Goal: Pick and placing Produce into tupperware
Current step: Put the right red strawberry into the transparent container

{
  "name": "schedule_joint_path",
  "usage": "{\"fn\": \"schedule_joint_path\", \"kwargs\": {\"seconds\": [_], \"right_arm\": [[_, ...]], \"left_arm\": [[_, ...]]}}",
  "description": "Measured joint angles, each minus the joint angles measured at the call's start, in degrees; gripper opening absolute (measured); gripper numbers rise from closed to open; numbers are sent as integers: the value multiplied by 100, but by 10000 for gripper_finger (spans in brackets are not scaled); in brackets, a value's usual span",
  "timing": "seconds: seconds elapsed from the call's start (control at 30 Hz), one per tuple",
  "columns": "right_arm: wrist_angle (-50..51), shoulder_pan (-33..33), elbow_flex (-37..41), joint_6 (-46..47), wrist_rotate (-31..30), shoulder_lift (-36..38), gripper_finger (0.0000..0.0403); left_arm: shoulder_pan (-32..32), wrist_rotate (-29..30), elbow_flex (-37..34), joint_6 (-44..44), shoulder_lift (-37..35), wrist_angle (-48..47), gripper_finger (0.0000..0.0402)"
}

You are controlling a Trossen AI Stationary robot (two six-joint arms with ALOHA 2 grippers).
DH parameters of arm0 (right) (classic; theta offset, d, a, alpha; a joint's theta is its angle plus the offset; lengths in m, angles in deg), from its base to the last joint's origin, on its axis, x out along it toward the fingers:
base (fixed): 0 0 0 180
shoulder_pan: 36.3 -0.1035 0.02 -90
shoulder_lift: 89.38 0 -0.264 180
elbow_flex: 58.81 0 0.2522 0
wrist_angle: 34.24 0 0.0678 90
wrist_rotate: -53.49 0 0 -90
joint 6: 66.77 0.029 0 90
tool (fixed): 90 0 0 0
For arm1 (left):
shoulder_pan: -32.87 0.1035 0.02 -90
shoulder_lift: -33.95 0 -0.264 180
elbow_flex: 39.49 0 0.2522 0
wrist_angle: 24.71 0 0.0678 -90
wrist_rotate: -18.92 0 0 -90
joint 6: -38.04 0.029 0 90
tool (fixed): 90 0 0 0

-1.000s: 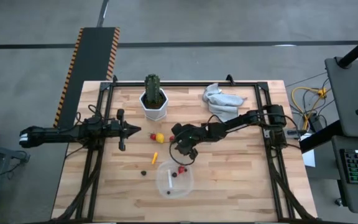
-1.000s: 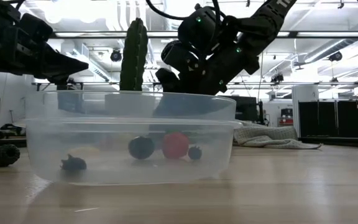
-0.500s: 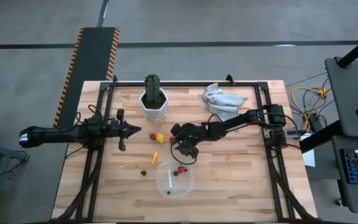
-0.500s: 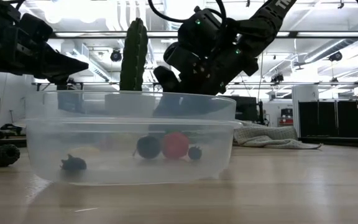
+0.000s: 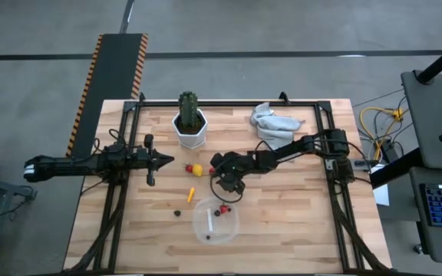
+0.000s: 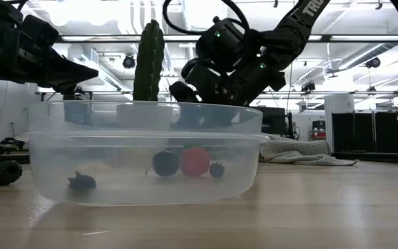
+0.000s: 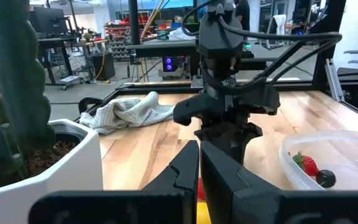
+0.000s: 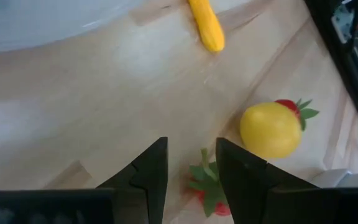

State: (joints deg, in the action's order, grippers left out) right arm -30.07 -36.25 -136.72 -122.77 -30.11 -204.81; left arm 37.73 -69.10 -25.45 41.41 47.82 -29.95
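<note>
The clear tupperware (image 5: 216,220) sits near the table's front and holds a red strawberry (image 5: 223,208) and dark berries (image 6: 165,163). On the wood lie a lemon (image 5: 197,169), a strawberry (image 5: 189,167) beside it, an orange sliver (image 5: 191,193) and a dark berry (image 5: 177,212). My right gripper (image 5: 219,173) hangs open, just beyond the tupperware's far side. In its wrist view, another leafy strawberry (image 8: 207,183) shows between the open fingers of the right gripper (image 8: 190,144). I cannot tell whether they touch it. My left gripper (image 5: 162,159) waits shut at the table's left.
A tall green cactus in a white pot (image 5: 191,130) stands at the far side, left of centre. A crumpled grey cloth (image 5: 275,123) lies at the far right. Black frame rails (image 5: 126,146) run along the table's edges. Bare wood lies right of the tupperware.
My right gripper has turned slightly and dipped a little lower. Inside the tupperware one dark berry has rolled a short way toward the red strawberry and stopped beside it.
</note>
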Motion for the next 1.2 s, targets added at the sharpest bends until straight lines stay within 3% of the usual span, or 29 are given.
{"fn": "schedule_joint_path", "kwargs": {"seconds": [0.67,1.2], "right_arm": [[-119,203,-54,154,157,4,127],[-141,210,-23,374,667,4,127]], "left_arm": [[0,0,0,0,20,0,0],[0,0,0,0,61,0,0]]}}
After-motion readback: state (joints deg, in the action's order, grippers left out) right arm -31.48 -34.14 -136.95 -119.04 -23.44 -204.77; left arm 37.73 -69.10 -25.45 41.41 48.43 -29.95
